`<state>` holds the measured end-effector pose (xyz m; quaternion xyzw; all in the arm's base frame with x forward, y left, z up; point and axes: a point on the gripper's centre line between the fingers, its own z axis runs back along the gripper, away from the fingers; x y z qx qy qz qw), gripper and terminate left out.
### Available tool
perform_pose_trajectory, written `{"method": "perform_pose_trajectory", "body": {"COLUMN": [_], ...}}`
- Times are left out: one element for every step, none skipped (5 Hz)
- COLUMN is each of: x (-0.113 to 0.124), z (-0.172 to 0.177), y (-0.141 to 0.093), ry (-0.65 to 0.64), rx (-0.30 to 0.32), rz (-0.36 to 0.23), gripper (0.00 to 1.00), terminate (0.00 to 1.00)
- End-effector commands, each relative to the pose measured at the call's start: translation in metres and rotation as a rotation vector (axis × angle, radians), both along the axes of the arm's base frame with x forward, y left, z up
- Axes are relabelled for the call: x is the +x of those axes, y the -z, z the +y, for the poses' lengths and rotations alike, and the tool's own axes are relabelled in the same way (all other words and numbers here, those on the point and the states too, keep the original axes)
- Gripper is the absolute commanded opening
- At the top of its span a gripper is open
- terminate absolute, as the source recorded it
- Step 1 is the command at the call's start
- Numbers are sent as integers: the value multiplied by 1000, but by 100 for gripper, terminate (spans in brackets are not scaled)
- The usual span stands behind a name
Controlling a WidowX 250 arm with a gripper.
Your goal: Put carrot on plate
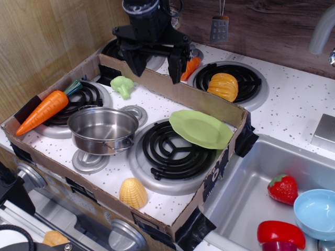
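Note:
The long orange carrot (44, 110) with a green stem lies on the left burner inside the cardboard tray, at the far left. The light-green plate (200, 128) rests tilted on the front right burner, against the tray's right wall. My black gripper (157, 64) hangs open and empty above the tray's back wall, far from both the carrot and the plate.
A steel pot (102, 129) stands between carrot and plate. Broccoli (122, 85) and a yellow corn (132, 192) lie in the cardboard tray (172, 89). A short carrot piece (191, 66) and a pumpkin (223, 86) sit behind it. The sink (246, 198) holds a strawberry (282, 188) and a blue bowl (316, 213).

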<state>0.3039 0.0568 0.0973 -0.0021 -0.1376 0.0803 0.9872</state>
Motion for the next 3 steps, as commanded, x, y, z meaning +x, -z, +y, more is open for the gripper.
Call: {"method": "perform_pose_trajectory", "body": {"x": [7,12,10], "z": [46,74,94], "y": [-12,-10,-2], "ry": [47,67,75], "rx": [115,157,176], "rz": [-117,-123,-130], "gripper": [100,100,100], "terminate": [0,0,0]}}
